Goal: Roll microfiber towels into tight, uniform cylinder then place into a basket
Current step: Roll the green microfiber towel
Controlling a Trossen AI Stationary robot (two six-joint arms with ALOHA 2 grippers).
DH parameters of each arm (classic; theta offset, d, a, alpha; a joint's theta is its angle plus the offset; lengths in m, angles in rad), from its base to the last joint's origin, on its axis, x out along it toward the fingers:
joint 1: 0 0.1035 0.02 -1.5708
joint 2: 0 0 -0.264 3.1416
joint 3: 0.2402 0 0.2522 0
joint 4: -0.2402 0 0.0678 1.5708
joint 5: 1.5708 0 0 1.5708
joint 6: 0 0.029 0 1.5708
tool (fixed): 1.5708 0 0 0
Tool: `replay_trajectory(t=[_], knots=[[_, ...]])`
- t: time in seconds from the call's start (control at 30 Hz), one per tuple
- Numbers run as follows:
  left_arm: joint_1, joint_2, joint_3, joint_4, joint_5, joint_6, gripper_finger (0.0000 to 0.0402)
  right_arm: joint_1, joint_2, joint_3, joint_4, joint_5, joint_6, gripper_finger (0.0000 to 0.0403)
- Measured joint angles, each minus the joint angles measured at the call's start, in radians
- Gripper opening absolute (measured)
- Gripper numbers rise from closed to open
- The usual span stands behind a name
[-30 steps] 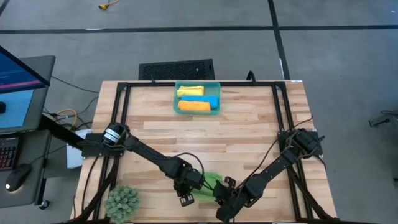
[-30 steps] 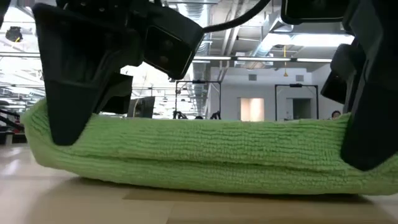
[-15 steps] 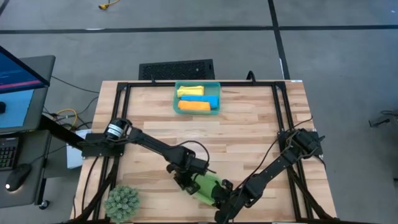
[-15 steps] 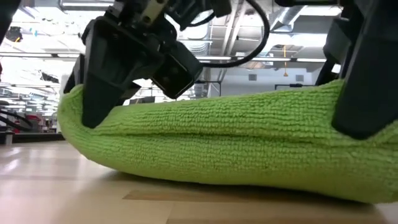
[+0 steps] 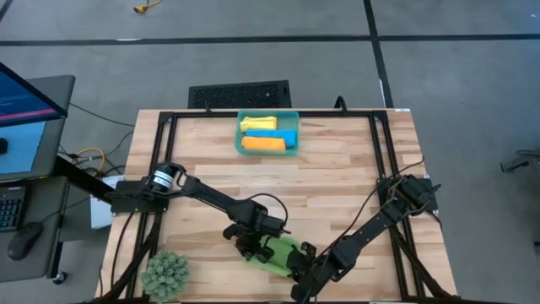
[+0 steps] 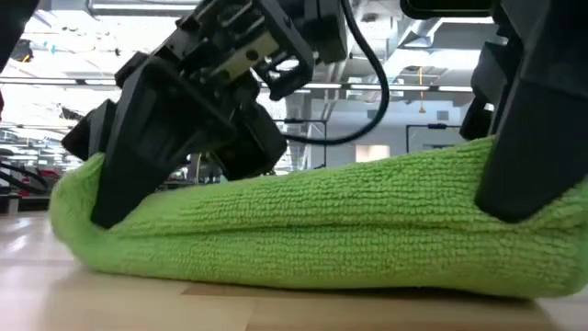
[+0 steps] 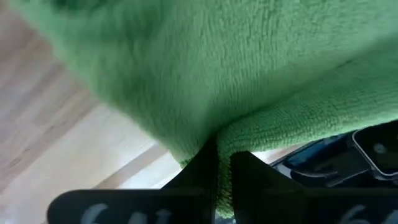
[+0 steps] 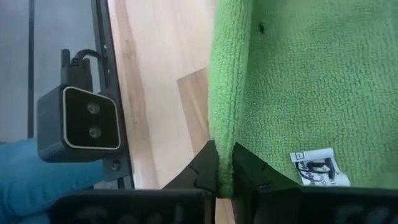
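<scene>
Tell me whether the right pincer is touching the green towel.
Touching. The right wrist view shows the right pincer shut on the folded edge of the green towel, cloth pinched between both fingers.

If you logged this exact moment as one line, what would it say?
left gripper: shut on green towel | right gripper: shut on green towel | basket: holds yellow, blue, orange towels
</scene>
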Motion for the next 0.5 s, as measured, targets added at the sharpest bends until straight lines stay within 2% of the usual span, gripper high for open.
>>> replay_trajectory(t=[0.27,0.5], knots=[[0.001,0.072,0.002,0.036,0.105,0.046,0.0015,0.002,0.000,0.000,0.012,-0.012,0.015,0.0043],[0.000,0.087,0.002,0.052,0.123,0.055,0.0015,0.009,0.000,0.000,0.010,-0.010,-0.028,0.0043]])
